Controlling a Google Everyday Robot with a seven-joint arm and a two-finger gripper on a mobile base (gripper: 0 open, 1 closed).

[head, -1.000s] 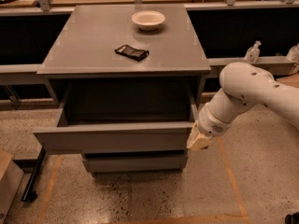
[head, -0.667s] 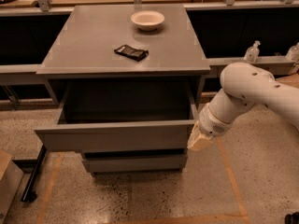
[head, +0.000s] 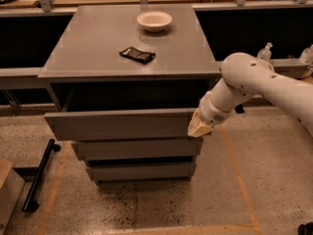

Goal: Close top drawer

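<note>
1. end effector [head: 198, 127], cream-coloured at its tip, sits at the right end of the top drawer's front panel, at the panel's lower right corner and seemingly touching it. whether it is open or closed cannot be told, and nothing is seen in its hold.
2. white arm [head: 254, 80] comes in from the right edge of the view and bends down and leftward to that corner.
3. top drawer [head: 117, 125] stands pulled out from the table, its plain grey front well forward of the table's edge, with a dark gap showing between the front and the tabletop above it. the end effector is at its right end; the rest of the front is bare.
4. two lower drawer fronts [head: 137, 149], narrower and shorter, sit stepped back beneath it.
5. table [head: 93, 43] has a flat grey top. a pale bowl [head: 154, 21] stands near its far edge, and a dark packet [head: 137, 55] lies closer to the middle, apart from the bowl.
6. floor [head: 274, 180] is speckled stone with an orange tape line [head: 237, 170] marking a box around the table.
7. a black bar [head: 39, 173] lies on the floor to the left, with a cardboard box [head: 7, 192] at the lower left corner.
8. a clear bottle [head: 265, 51] stands on a ledge behind the arm; dark recesses flank the table.
</note>
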